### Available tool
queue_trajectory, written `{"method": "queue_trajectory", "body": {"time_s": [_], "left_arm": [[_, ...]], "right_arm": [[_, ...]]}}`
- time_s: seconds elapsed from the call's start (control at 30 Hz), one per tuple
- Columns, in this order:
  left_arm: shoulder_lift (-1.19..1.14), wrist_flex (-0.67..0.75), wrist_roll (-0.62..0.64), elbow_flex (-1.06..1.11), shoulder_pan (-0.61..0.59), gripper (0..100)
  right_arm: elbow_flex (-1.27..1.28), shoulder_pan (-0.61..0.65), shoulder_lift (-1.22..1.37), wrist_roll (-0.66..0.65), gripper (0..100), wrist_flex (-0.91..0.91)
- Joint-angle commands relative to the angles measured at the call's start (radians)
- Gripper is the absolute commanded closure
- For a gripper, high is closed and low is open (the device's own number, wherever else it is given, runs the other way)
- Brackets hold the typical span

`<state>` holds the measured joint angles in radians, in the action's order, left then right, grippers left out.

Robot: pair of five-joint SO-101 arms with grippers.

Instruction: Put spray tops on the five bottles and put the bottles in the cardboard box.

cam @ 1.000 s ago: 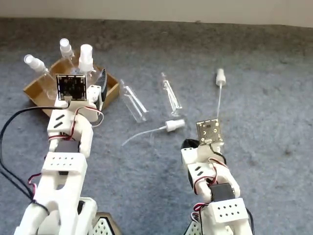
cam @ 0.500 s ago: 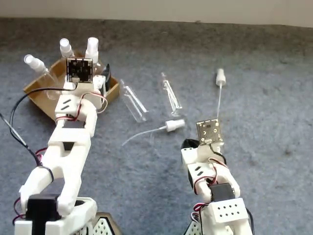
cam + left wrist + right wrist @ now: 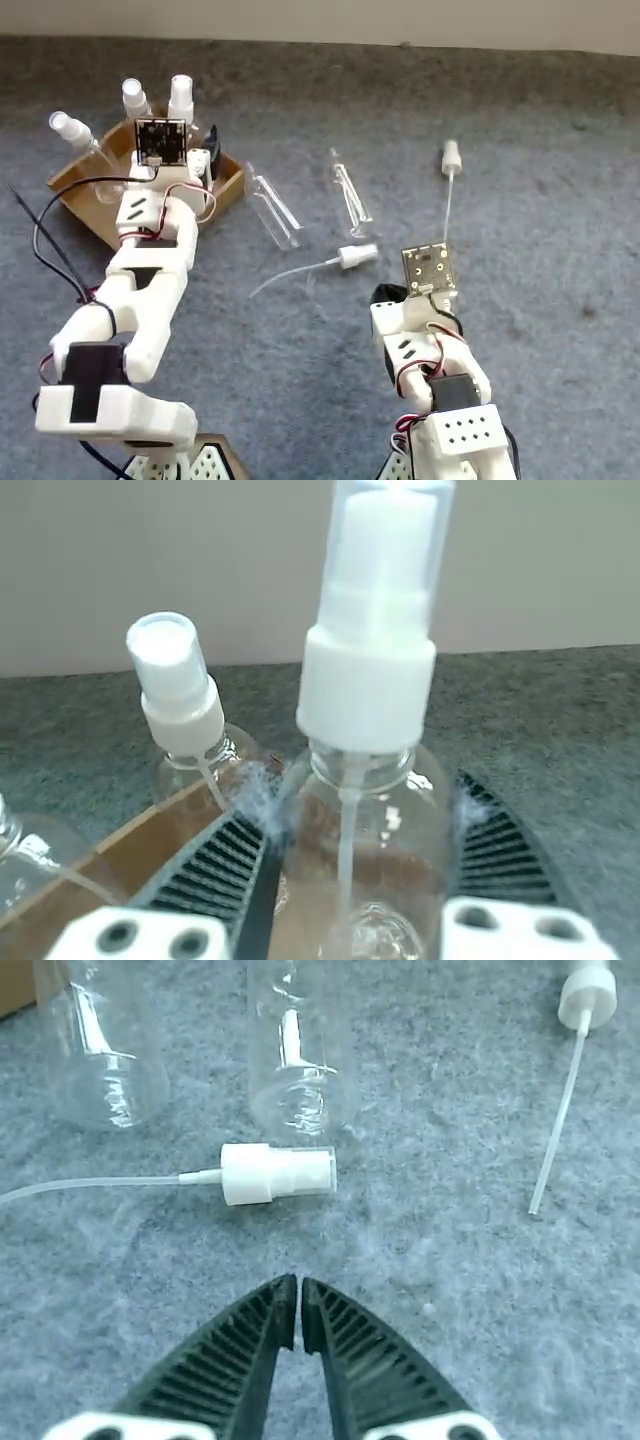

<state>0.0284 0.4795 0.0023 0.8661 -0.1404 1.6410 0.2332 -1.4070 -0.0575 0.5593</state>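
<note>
My left gripper (image 3: pixel 362 815) is shut on a clear bottle (image 3: pixel 360 850) with a white spray top (image 3: pixel 372 670), held upright over the cardboard box (image 3: pixel 226 184). Two other capped bottles (image 3: pixel 133 96) (image 3: pixel 70 127) stand in the box; one of them (image 3: pixel 185 705) is just behind the held bottle. Two uncapped bottles (image 3: pixel 275 208) (image 3: pixel 350 195) lie on the grey carpet. A spray top (image 3: pixel 278 1173) with its tube lies just ahead of my right gripper (image 3: pixel 298 1312), which is shut and holds nothing. A second spray top (image 3: pixel 451 158) lies farther off.
Grey carpet (image 3: pixel 540 200) covers the whole work area, with open room to the right of the loose spray top. The box's brown wall (image 3: pixel 130 855) sits close under the left fingers. A pale wall runs along the carpet's far edge.
My left arm has stretched farther away from its base, carrying the capped bottle deeper over the box. The right arm and the loose parts have not moved.
</note>
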Motion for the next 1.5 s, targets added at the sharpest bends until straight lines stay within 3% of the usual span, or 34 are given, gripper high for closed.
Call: {"method": "queue_trajectory", "body": {"time_s": [0.0, 0.17, 0.5, 1.13, 1.47], "left_arm": [[-0.012, 0.037, -0.002, -0.058, -0.007, 92], [-0.05, 0.038, 0.002, -0.062, -0.007, 92], [-0.154, 0.172, 0.003, -0.061, -0.007, 92], [-0.165, 0.172, 0.005, -0.05, -0.007, 92], [-0.165, 0.17, 0.005, -0.025, -0.013, 83]], "right_arm": [[-0.008, -0.007, -0.013, -0.011, 99.4, -0.028], [-0.008, -0.007, -0.013, -0.012, 99.4, -0.028], [-0.008, -0.007, -0.013, -0.012, 99.4, -0.028], [-0.008, -0.007, -0.013, -0.014, 99.4, -0.028], [-0.008, -0.007, -0.013, -0.014, 99.4, -0.028]]}}
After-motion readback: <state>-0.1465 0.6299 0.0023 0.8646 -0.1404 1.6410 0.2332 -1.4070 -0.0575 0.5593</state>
